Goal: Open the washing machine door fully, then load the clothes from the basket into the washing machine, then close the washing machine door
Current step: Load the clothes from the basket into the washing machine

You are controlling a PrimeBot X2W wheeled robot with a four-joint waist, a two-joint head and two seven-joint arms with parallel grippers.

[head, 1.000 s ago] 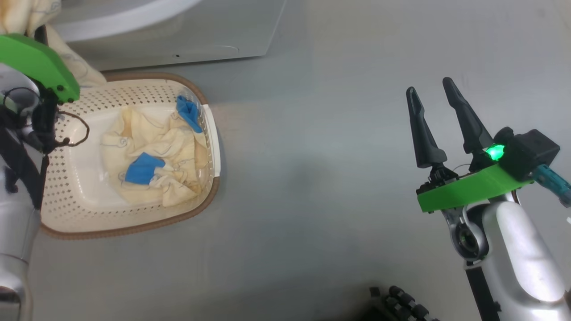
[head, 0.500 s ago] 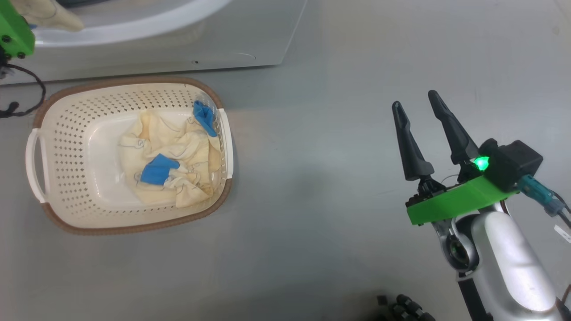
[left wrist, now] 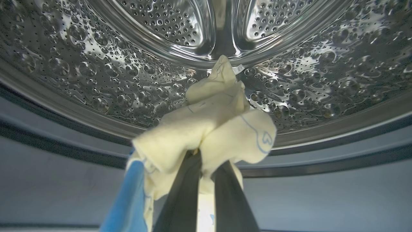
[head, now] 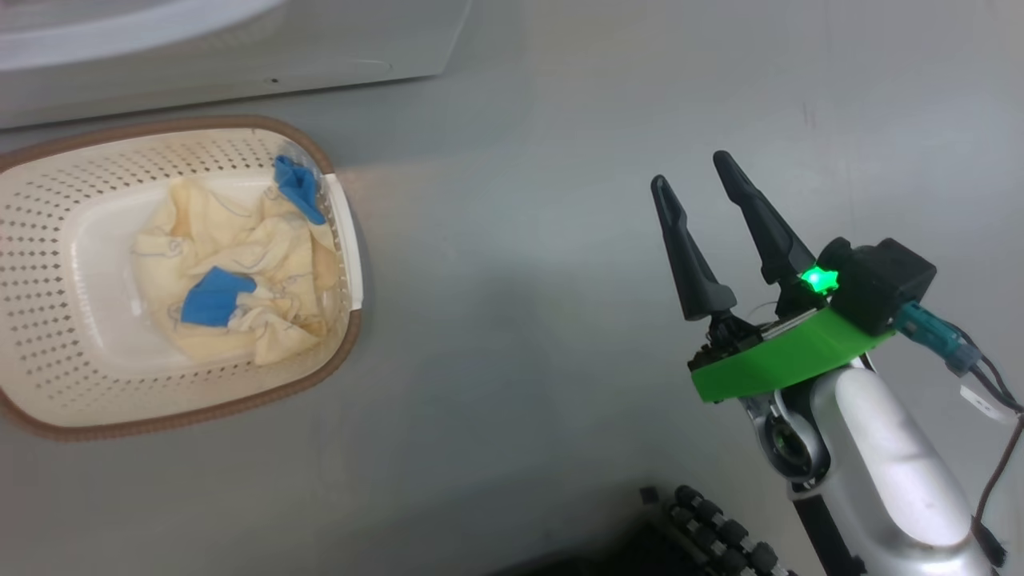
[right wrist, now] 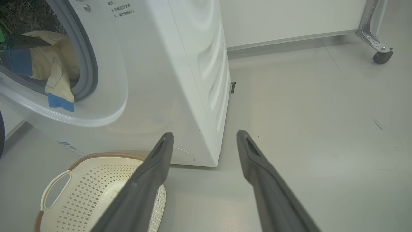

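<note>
**Left.** The left gripper (left wrist: 204, 158) is pinched hard on one pale-yellow garment (left wrist: 219, 122). The cloth is bunched over and ahead of its fingertips, and a blue patch hangs below them to the left.

Change over the last second: in the head view this arm and its garment hung above the basket's machine-side edge, then sat at the top-left corner. Now its wrist camera looks straight into the perforated drum (left wrist: 96, 80), which lies directly ahead of and above the fingers.

From the right wrist view, the garment (right wrist: 54, 71) drapes across the lower lip of the grey seal (right wrist: 91, 64) at the mouth of the washing machine (right wrist: 167, 80). Its blue end hangs outside. We judge the carry finished and the release due. The cloth sits at the threshold rather than deep inside, so we would push further before letting go. Otherwise it may slide out or foul the door later.

**Centre.** The basket (head: 48, 320) stands at the machine's foot, below the left gripper's height. The head picture has shifted, which we log as camera motion, not basket displacement. The remaining clothes (head: 240, 264) lie crumpled inside against its right-hand wall, so at least one more trip is needed.

**Right.** The right gripper (head: 689, 170) has its jaws spread wide and holds nothing. It hovers over bare floor (head: 520, 320), with the basket well apart on its left, and its pose looks unchanged.
</note>
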